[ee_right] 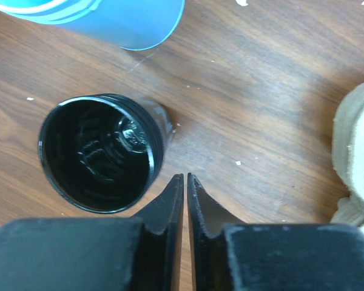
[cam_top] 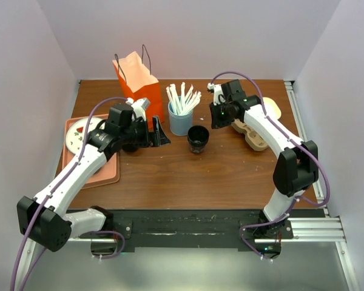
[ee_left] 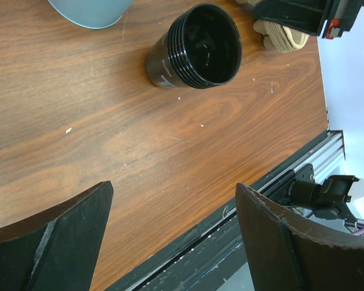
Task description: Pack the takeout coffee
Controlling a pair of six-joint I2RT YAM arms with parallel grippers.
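The brown takeout coffee with its black lid shows in no view; it may be hidden under my left arm. An all-black open cup stands mid-table, also in the left wrist view and the right wrist view. My left gripper is open wide and empty, high over bare wood left of that cup. My right gripper is shut on nothing, just right of the black cup. An orange paper bag stands open at the back.
A blue straw holder with white straws stands behind the black cup. A cardboard cup carrier lies at the right. A pink tray with a plate lies at the left. The table's front rail is well away from my left gripper.
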